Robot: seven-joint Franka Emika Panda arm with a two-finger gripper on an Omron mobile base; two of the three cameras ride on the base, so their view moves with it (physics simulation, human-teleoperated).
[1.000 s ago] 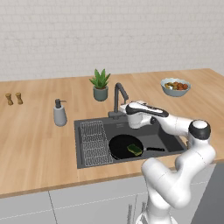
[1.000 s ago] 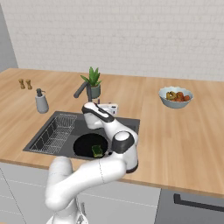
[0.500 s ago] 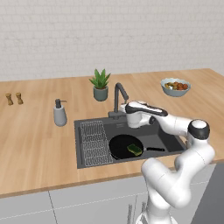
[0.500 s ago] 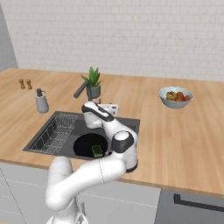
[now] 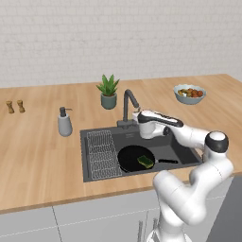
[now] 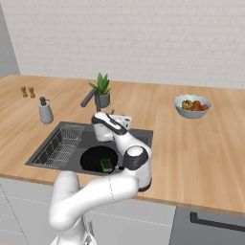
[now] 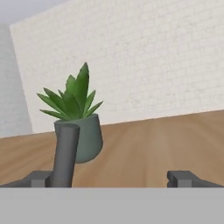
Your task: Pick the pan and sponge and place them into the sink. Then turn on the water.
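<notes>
pan (image 5: 133, 157): sitting flat in the sink (image 5: 94, 135), right next to the wire rack (image 5: 102, 153), its thin handle pointing off to the right along the basin floor

sponge (image 5: 145, 161): lying inside the pan, on the side near the handle, green layer up

faucet (image 5: 129, 105): dark gooseneck at the back rim of the sink, spout curving out over the basin

claw (image 7: 113, 178): jaws spread wide, nothing between them. It's up at the back of the sink just beside the faucet; in the hand view one fingertip (image 7: 38, 178) sits right by the faucet's upright pipe and the other is well off to the right

plant (image 5: 108, 92): little potted one on the counter (image 5: 38, 156) just behind the faucet

soap dispenser (image 5: 64, 122): grey, left of the sink

bowl (image 5: 189, 93): grey, with food in it, well off to the right on the counter

shakers (image 5: 15, 106): two small brown ones at the far left
</notes>
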